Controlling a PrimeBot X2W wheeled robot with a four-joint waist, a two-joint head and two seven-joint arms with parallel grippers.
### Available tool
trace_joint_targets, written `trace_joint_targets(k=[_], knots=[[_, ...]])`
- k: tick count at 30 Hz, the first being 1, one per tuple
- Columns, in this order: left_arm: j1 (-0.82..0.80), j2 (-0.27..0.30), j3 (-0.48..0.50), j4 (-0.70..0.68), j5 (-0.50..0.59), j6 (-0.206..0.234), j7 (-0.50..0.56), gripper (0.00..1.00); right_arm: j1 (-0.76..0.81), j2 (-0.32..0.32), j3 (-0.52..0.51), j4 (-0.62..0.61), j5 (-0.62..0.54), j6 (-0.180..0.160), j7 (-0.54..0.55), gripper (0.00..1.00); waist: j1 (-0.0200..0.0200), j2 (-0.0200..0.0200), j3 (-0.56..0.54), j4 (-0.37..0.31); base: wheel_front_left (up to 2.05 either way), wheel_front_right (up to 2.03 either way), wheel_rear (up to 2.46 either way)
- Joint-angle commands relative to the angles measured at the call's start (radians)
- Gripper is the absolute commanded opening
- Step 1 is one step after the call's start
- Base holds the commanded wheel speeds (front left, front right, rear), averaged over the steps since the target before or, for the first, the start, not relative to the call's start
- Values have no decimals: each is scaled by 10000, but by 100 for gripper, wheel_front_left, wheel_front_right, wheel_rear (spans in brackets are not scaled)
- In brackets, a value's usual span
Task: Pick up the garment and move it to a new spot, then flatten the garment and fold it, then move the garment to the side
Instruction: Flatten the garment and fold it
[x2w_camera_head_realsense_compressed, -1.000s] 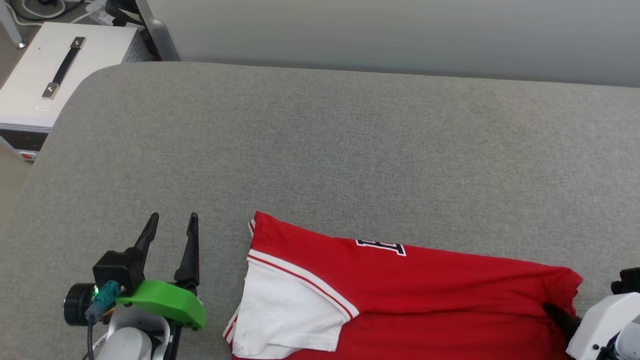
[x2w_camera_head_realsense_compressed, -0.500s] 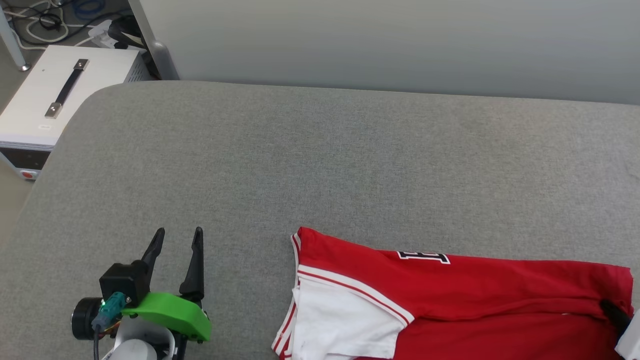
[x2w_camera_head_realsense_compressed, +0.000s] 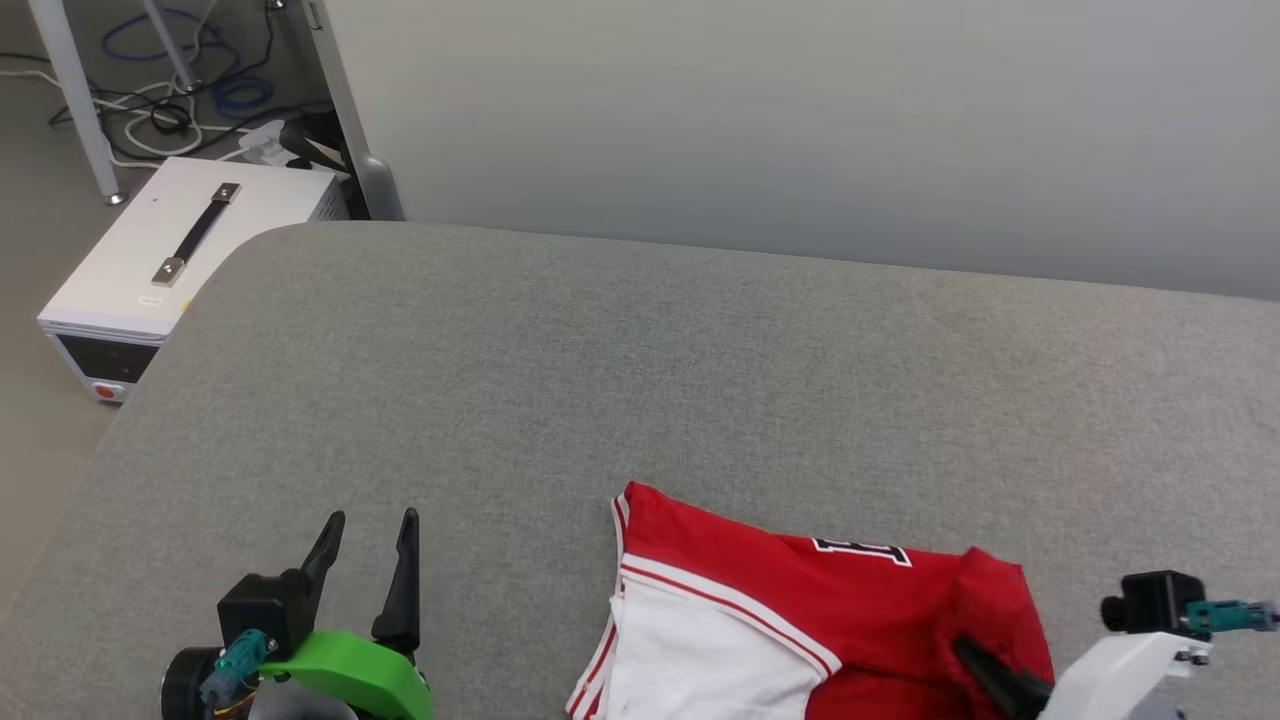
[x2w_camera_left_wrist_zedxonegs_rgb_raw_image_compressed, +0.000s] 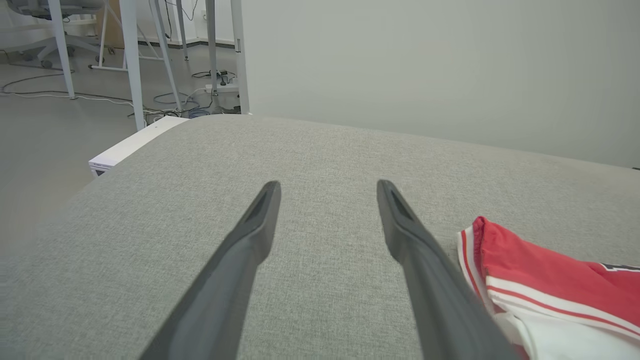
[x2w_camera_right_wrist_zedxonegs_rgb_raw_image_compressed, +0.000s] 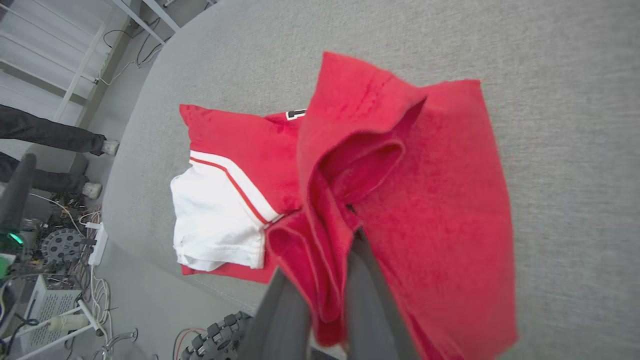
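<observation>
Red shiny jersey shirt (x2w_camera_head_realsense_compressed: 800, 590) lies left-right; right gripper (x2w_camera_head_realsense_compressed: 980, 665) clamps its right end; left gripper (x2w_camera_head_realsense_compressed: 372, 520) spread, empty, near sleeve end.

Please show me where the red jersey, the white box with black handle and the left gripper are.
red shiny jersey with white sleeves (x2w_camera_head_realsense_compressed: 720, 545): head view, red part above the sleeve trim.
white box with black strap handle (x2w_camera_head_realsense_compressed: 250, 230): head view, white top.
left gripper (x2w_camera_head_realsense_compressed: 372, 520): head view, between open fingertips.
</observation>
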Motion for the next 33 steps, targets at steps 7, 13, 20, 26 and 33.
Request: trace_joint_targets(k=[7,13,20,26,33], knots=[[97,-124,184,65,100,-160,-57,100,-194,1072,646,-237,229,-6,319,0,0,0,-40,461,0,0,0],[31,-185,298,43,174,-203,-57,100,-507,1131,1705,258,1562,-6,-310,0,0,0,92,734,0,0,0],[-196,-314,371,79,267,-264,-57,100,-1625,1134,2609,1473,2071,-6,-1274,0,0,0,358,1022,0,0,0],[-403,-452,342,133,358,-319,-57,100,-2468,1135,2930,2698,2210,-6,-1789,0,0,0,605,1270,0,0,0],[-467,-537,432,193,427,-370,-57,100,-3164,1135,3408,4133,2481,-6,-2495,0,0,0,754,1470,0,0,0]])
